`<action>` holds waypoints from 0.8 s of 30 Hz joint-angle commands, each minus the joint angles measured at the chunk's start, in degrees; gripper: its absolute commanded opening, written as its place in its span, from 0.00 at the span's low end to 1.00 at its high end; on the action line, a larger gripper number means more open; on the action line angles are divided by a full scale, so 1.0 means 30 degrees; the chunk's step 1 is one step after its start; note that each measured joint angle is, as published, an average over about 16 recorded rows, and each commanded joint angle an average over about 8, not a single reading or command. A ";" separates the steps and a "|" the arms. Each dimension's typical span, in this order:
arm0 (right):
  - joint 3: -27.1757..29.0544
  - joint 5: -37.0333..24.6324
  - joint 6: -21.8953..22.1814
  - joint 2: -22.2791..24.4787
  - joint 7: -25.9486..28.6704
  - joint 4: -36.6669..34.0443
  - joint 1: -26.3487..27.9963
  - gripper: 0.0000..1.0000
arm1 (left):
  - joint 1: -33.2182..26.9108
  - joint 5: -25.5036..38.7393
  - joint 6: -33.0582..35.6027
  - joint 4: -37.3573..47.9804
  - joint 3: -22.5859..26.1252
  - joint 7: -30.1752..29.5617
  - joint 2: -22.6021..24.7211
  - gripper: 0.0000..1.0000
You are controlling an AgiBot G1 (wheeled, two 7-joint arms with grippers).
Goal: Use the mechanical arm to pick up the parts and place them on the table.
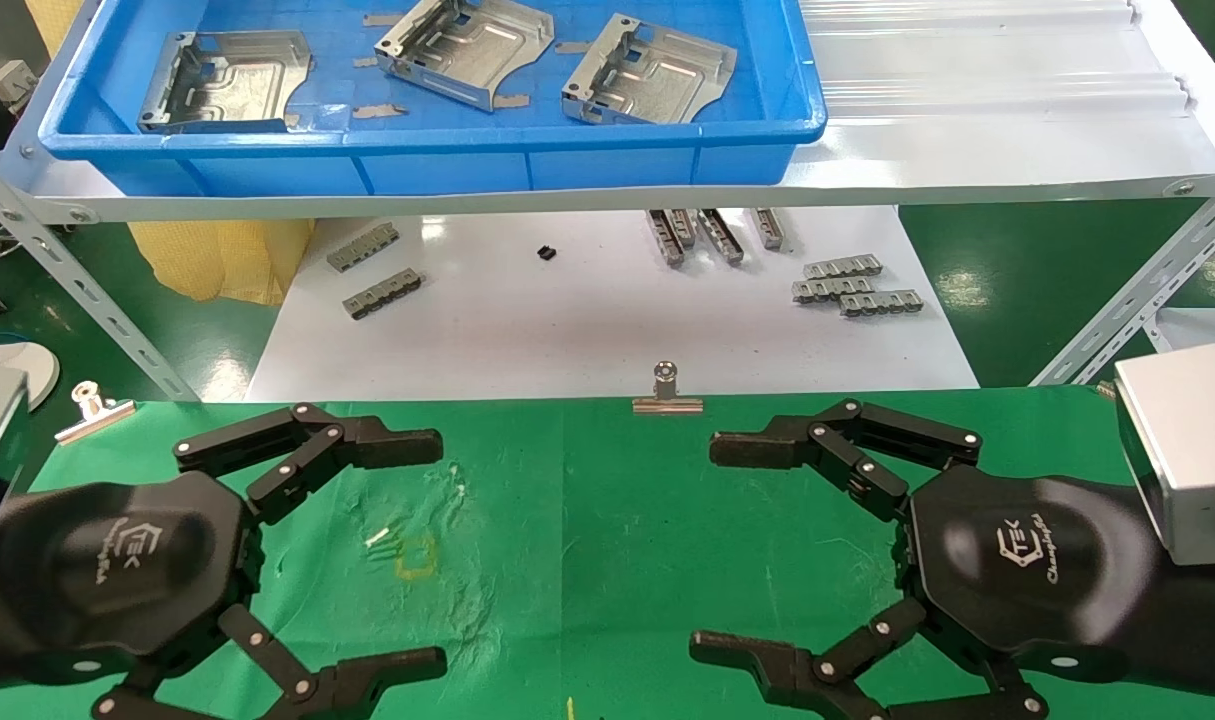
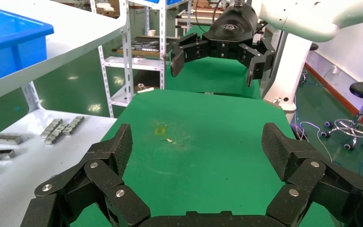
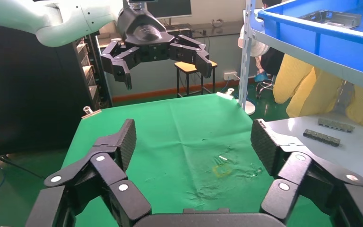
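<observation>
Three parts (image 1: 447, 55) in blue tray (image 1: 567, 160), far from spread fingers (image 1: 407, 445) of both grippers.

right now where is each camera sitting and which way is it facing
Head view: on the robot's head, looking down at the green table and blue tray of metal parts; shows the left end effector and right end effector, both open.
Left wrist view: on the left arm, facing across the table toward the right end effector; own fingers frame it.
Right wrist view: on the right arm, facing back at the left end effector; own fingers show.
Shared: the yellow mark.
</observation>
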 commanded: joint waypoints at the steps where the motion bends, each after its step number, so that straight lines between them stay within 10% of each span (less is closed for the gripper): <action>1: 0.0000 0.0000 0.0000 0.0000 0.0000 0.0000 0.0000 0.00 | 0.0000 0.0000 0.0000 0.0000 0.0000 0.0000 0.0000 1.00; 24: 0.0000 0.0000 0.0000 0.0000 0.0000 0.0000 0.0000 0.00 | 0.0000 0.0000 0.0000 0.0000 0.0000 0.0000 0.0000 1.00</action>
